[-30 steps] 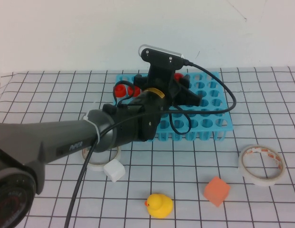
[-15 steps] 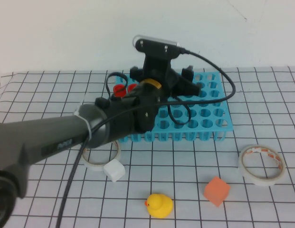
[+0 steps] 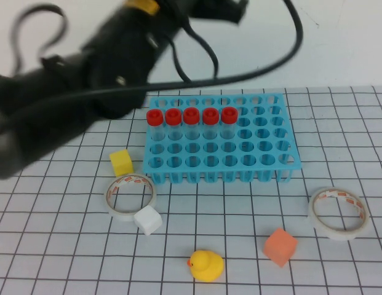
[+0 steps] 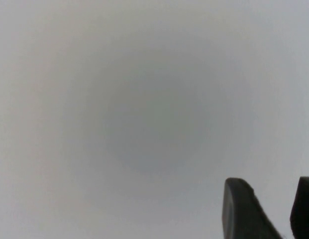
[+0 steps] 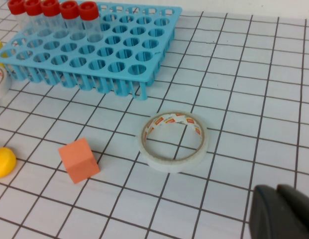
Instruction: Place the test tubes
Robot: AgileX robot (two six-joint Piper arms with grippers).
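High view first: the gridded tabletop (image 3: 338, 123) fills most of what you see, and the left arm (image 3: 86, 92) sweeps across the upper left, raised well above it and blurred. Its left end effector (image 4: 270, 185) is up at the top edge of that view. The left wrist view shows you its two fingers (image 4: 239, 209) standing apart with only blank grey between them, so it is open and carries nothing.

The blue rack (image 3: 258, 147) sits toward the far middle of the tabletop. The five red-capped test tubes (image 3: 191, 115) stand upright in it, side by side in the second row from the far edge, filling that row from the rack's left end.

You have two tape rolls lying flat: the right tape roll (image 3: 314, 215) is near the right edge, in front of the rack's right corner, and the left tape roll (image 3: 130, 179) is just in front of the rack's left corner. The orange block (image 3: 280, 247) lies near the right tape roll, on its near-left side. The yellow block (image 3: 120, 162) sits just left of the rack. The white block (image 3: 147, 220) touches the left tape roll's near edge. The yellow duck (image 3: 206, 265) stands nearest you, between the white and orange blocks.

The right end effector (image 5: 277, 189) hangs over the right side of the tabletop, near the right tape roll, its fingers pressed together on nothing.
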